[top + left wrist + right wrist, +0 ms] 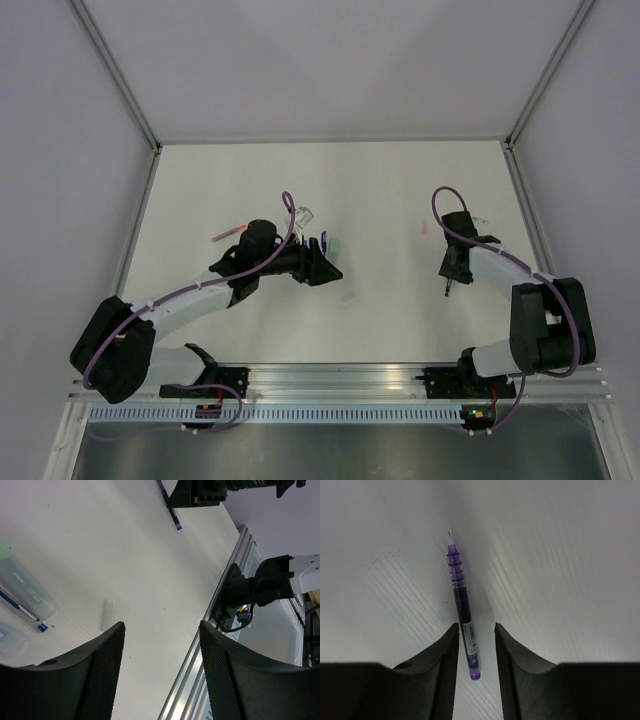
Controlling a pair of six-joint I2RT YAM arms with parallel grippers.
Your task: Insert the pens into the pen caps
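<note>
Purple pen [464, 615] sits between the right fingers [445, 670], a sliver of gap showing, not clamped. Left fingers [100, 670] gape wide above the table [125, 555].

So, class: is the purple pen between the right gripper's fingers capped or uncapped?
Uncapped: the purple pen shows a bare, thin writing tip, with no cap over it.

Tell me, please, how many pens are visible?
3: red-pink pen beside the left arm; blue pen beside the mint cap; purple pen inside the right end effector; others possibly hidden.
</note>
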